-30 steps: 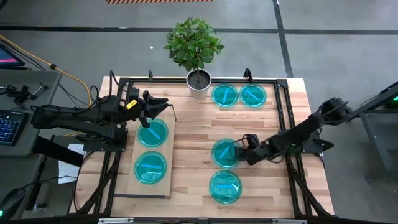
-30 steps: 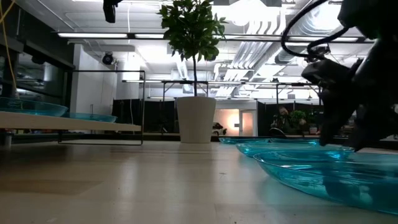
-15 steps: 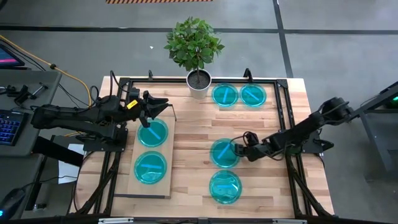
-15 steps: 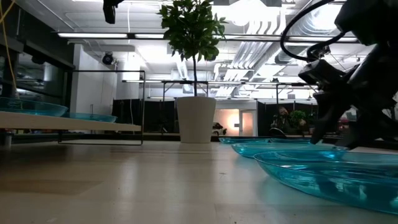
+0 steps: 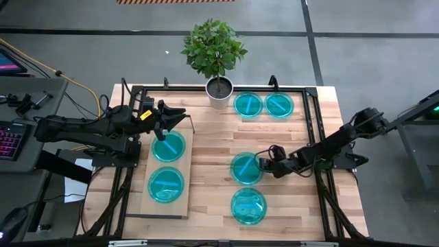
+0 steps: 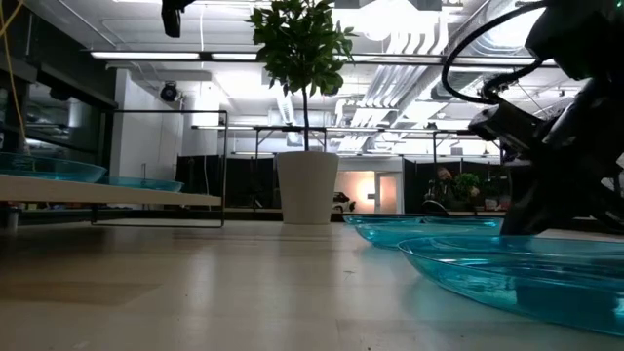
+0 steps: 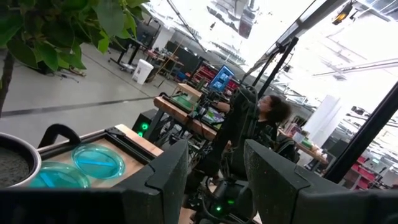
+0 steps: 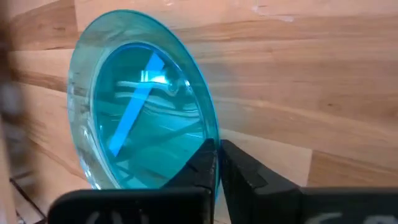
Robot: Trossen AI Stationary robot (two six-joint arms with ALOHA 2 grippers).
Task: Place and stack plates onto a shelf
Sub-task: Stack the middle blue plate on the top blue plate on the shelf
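Observation:
Two cyan plates (image 5: pixel 168 146) (image 5: pixel 165 184) lie flat on the pale shelf (image 5: pixel 147 199) at the table's left. My left gripper (image 5: pixel 177 118) (image 7: pixel 214 180) hovers open over the shelf's far end with nothing between its fingers. A third plate (image 5: pixel 243 168) (image 8: pixel 143 124) lies at mid-table, and my right gripper (image 5: pixel 263 165) (image 8: pixel 217 155) is shut on its right rim. Another plate (image 5: pixel 248 206) lies near the front edge. Two more (image 5: pixel 247 104) (image 5: pixel 279 104) lie at the far side. My right gripper pinches the mid-table plate's rim (image 8: pixel 212 142) on the side toward the table's right edge. One finger (image 8: pixel 202 167) is on the inner face, the other (image 8: pixel 242 169) on the outer side. The fingers come low from the right. The plate still appears to rest on the table.
A white pot (image 5: pixel 219 92) with a leafy plant stands at the far edge, left of the two far plates. A black tube frame (image 5: pixel 206 88) runs around the tabletop. Bare wood shows between the shelf and the mid-table plate.
My right gripper has shut on the right rim of the mid-table plate and taken hold of it. The left arm has kept still.

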